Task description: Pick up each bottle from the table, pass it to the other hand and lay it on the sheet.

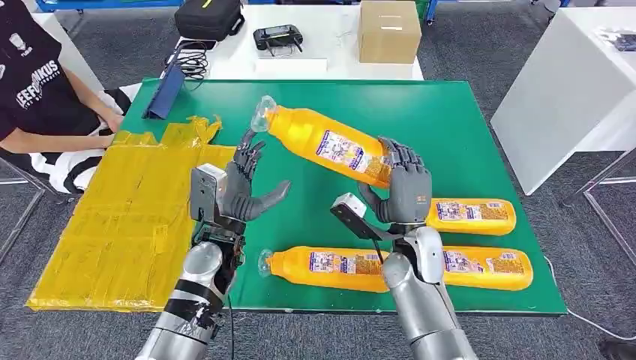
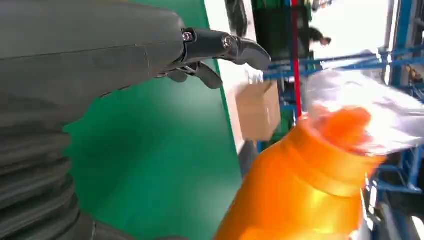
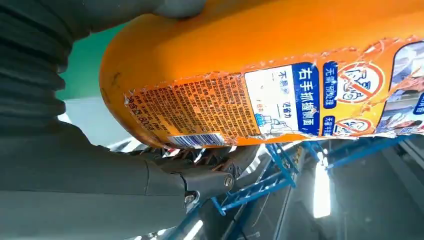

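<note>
The right hand [image 1: 406,187] held an orange bottle [image 1: 324,143] by its base end, fingers wrapped round the body, w/ the clear-capped neck raised and pointing away past the fingertips toward the left hand [image 1: 241,187]. That hand was empty, fingers apart and thumb out, palm turned to the bottle; the cap hung just beyond its fingertips, not touching. Three more orange bottles lay on the green table [image 1: 465,127]: one [image 1: 470,215] just right of the right hand's fingers, two [image 1: 397,268] under the right wrist. The yellow sheet [image 1: 127,217] lay left of the left hand's fingers. A person's arm [image 1: 56,135] rested at the sheet's far edge
</note>
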`<state>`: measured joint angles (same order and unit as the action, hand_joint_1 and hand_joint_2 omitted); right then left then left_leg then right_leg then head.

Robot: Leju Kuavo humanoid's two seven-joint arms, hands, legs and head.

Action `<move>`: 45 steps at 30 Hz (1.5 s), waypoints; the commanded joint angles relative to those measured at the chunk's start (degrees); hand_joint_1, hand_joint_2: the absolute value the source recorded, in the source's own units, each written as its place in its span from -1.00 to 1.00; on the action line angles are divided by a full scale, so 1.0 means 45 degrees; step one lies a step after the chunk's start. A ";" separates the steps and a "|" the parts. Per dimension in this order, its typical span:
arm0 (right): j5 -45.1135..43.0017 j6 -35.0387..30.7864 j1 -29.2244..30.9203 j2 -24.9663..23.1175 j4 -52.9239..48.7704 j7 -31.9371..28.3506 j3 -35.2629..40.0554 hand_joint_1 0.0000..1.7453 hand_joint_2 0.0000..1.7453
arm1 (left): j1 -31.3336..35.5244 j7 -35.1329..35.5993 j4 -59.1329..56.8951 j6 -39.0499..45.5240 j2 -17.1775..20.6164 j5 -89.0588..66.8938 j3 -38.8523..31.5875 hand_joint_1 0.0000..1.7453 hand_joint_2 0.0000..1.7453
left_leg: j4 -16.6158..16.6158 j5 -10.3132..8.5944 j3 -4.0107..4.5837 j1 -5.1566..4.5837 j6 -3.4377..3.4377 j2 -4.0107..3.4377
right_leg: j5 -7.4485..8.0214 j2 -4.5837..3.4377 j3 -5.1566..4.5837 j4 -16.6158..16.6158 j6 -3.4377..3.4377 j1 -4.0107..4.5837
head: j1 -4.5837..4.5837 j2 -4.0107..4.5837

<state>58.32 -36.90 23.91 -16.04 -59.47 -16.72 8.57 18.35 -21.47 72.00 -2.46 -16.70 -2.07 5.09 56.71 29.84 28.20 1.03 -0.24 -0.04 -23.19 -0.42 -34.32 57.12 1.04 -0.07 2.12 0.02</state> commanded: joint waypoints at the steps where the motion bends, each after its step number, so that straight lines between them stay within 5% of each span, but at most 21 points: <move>1: -0.0386 0.0141 0.0335 -0.0294 0.0377 -0.0272 0.0396 1.00 1.00 | 0.0734 0.0173 -0.1527 -0.1203 0.0346 0.1132 0.0309 -1.00 1.00 | -0.0025 -0.0003 -0.0034 0.0000 0.0011 0.0002 | 0.0003 0.0008 0.0032 -0.0024 0.0002 0.0002 | 0.0000 0.0000; 8: -0.1166 0.1524 0.0881 -0.0497 0.2193 -0.0592 0.1105 1.00 1.00 | 0.1068 0.0269 -0.2224 -0.2620 0.0604 0.2792 0.0452 -1.00 1.00 | -0.0044 0.0001 -0.0064 0.0001 0.0013 -0.0010 | 0.0003 -0.0003 0.0057 -0.0039 0.0001 0.0005 | -0.0005 0.0000; 30: -0.1857 0.5348 0.1643 -0.0509 0.4859 -0.1075 0.3335 1.00 1.00 | 0.0986 0.0164 -0.1277 -0.1526 0.0591 0.2510 0.0309 -1.00 1.00 | -0.0017 0.0003 -0.0023 0.0005 0.0008 -0.0006 | 0.0001 -0.0002 0.0026 -0.0015 0.0002 0.0006 | 0.0000 0.0000; 31: -0.2010 0.5364 0.1546 -0.0496 0.4646 -0.1146 0.3489 1.00 1.00 | 0.0968 0.0166 -0.1193 -0.1272 0.0538 0.2373 0.0272 0.90 1.00 | -0.0032 0.0001 -0.0041 0.0007 0.0013 -0.0002 | 0.0002 0.0005 0.0046 -0.0031 0.0002 0.0010 | -0.0005 0.0000; 45: -0.2959 0.5939 0.1300 -0.0202 0.4017 -0.1441 0.4329 1.00 1.00 | 0.1182 -0.0149 -0.1413 0.0196 0.0339 0.1819 -0.0250 1.00 1.00 | -0.0024 -0.0002 -0.0029 0.0007 0.0010 0.0026 | -0.0003 0.0032 0.0042 -0.0024 0.0001 0.0010 | -0.0005 0.0000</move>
<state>45.51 -10.93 29.20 -18.80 -43.47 -22.05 22.47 19.70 -21.99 67.71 -4.41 -15.17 7.26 5.75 56.71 29.83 28.22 1.02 -0.25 -0.02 -23.20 -0.40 -34.32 57.13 1.04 -0.07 2.10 0.02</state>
